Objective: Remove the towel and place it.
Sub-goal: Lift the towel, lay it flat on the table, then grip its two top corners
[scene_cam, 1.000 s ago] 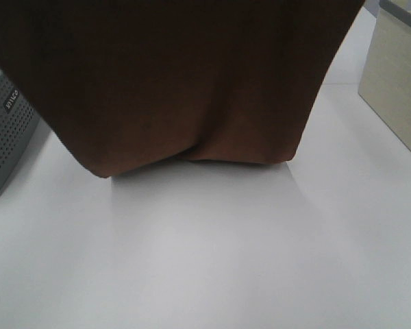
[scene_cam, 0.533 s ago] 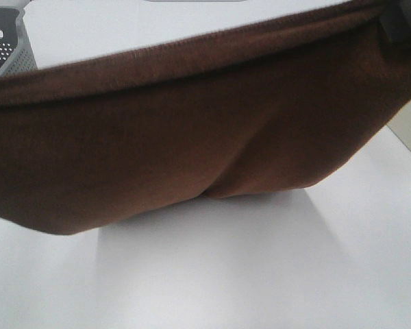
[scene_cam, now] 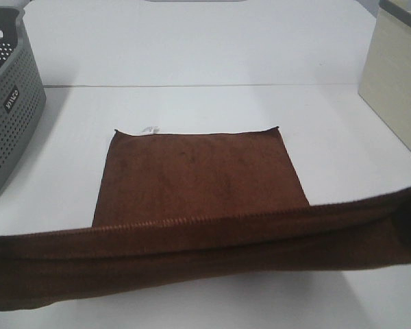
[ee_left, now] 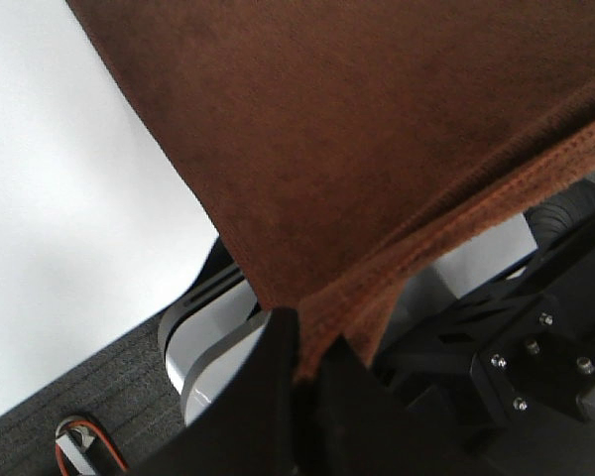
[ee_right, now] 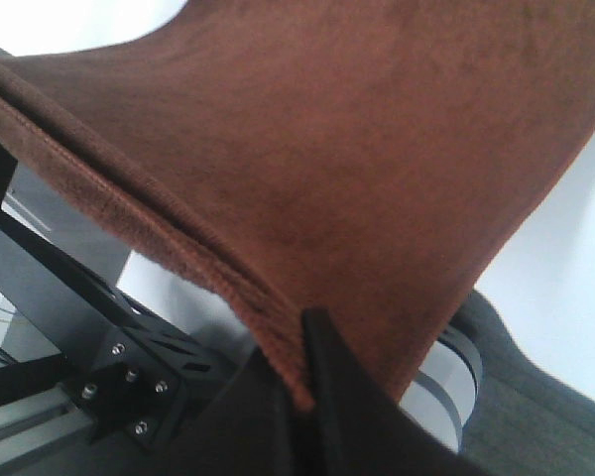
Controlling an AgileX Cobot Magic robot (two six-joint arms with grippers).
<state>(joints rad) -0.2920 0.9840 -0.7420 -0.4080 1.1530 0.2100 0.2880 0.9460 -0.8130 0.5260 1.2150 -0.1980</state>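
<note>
text: small plate (scene_cam: 11, 103) with pale capital letters on side of grey basket (scene_cam: 20, 144) | reading: blurred, seems to end in "CO" | white tag (scene_cam: 151, 129) on far edge of towel (scene_cam: 198, 178): too small to read

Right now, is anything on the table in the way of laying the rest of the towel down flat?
Nothing visible does. The towel's far part lies flat on the white table; the grey perforated basket stands clear at left, the beige box clear at right. The table under the held near edge is partly hidden.
</note>
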